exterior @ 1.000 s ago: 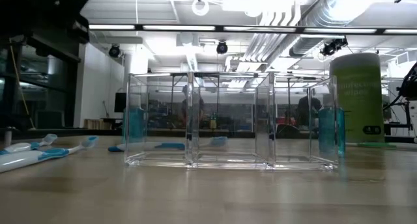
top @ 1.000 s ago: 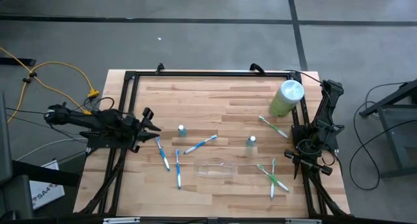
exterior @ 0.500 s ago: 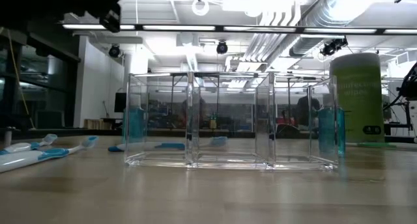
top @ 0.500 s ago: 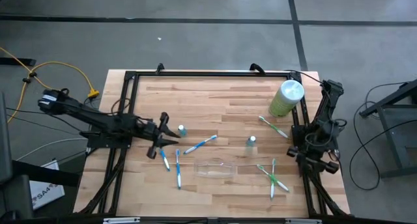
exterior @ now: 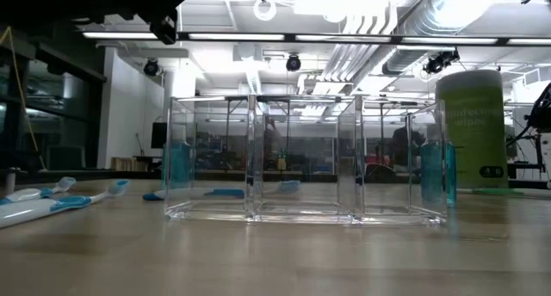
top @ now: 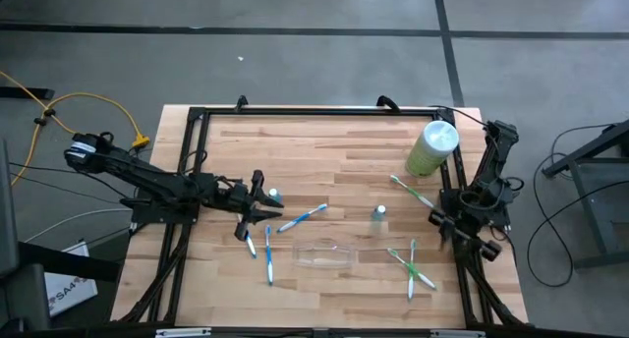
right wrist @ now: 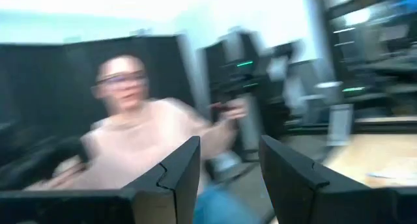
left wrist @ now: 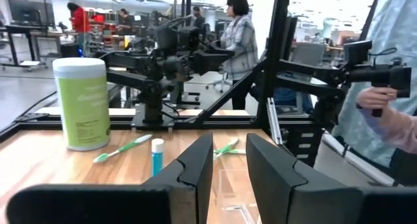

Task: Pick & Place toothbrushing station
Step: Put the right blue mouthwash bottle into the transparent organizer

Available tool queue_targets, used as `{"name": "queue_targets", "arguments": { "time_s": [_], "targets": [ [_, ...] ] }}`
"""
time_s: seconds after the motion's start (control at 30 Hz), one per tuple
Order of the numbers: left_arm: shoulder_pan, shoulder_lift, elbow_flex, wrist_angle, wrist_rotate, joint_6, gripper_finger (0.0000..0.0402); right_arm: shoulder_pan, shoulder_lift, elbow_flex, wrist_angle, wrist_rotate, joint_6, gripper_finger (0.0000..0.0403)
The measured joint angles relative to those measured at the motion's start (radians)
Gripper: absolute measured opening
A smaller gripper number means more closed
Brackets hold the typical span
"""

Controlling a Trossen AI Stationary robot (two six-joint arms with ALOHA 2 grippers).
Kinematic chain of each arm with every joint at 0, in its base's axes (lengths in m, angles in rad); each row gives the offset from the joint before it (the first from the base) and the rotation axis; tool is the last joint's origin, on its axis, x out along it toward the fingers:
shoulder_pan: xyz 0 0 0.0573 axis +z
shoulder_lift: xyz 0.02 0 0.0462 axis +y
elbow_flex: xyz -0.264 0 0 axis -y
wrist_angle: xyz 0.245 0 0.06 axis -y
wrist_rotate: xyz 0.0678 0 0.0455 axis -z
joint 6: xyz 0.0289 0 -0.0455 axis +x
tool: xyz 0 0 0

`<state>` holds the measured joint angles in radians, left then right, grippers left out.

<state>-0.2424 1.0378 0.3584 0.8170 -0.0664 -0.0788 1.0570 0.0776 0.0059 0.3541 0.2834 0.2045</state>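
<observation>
The clear plastic tray (top: 324, 252) stands on its base on the wooden table, toward the near edge; it fills the middle of the low view (exterior: 306, 158). Blue toothbrushes (top: 303, 218) and green ones (top: 413, 264) lie flat around it. Two small teal containers (top: 274, 195) (top: 378, 212) stand upright. My left gripper (top: 267, 205) is open and empty above the table, left of the tray and next to the left teal container. My left gripper's own wrist view (left wrist: 229, 160) looks toward the tray (left wrist: 228, 185). My right gripper (top: 439, 223) is open and empty at the table's right edge.
A tall pale-green cylinder with a white top (top: 432, 146) stands at the far right of the table. A black frame (top: 314, 112) runs along the far and side edges. People stand beyond the table (left wrist: 238, 28) (right wrist: 150, 152). Bare wood lies at the far middle.
My left gripper has gone from the table's left edge toward the right, out over the table, and now stands beside the left teal container and the blue toothbrushes. My right gripper has shifted a little at the right edge. The tray and brushes have stayed put.
</observation>
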Motion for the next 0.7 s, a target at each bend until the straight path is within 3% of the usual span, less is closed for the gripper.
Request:
{"name": "queue_targets", "arguments": {
  "time_s": [0.13,0.37,0.57,0.7],
  "targets": [
    [0.003,-0.001,0.019,-0.036,-0.019,0.003,0.0088,-0.029,0.000,0.000,0.003,0.173,0.002,0.0148],
    [0.024,-0.001,0.156,-0.261,-0.019,0.033,0.0088,-0.092,0.088,0.090,0.055,0.147,-0.019,0.0148],
    [0.025,-0.002,0.232,-0.406,-0.024,0.064,0.0088,-0.149,0.323,0.267,0.013,0.138,-0.099,0.0148],
    [0.024,-0.002,0.232,-0.461,-0.047,0.050,0.0088,-0.207,0.513,0.417,-0.164,0.208,-0.096,0.0148]
  ]
}}
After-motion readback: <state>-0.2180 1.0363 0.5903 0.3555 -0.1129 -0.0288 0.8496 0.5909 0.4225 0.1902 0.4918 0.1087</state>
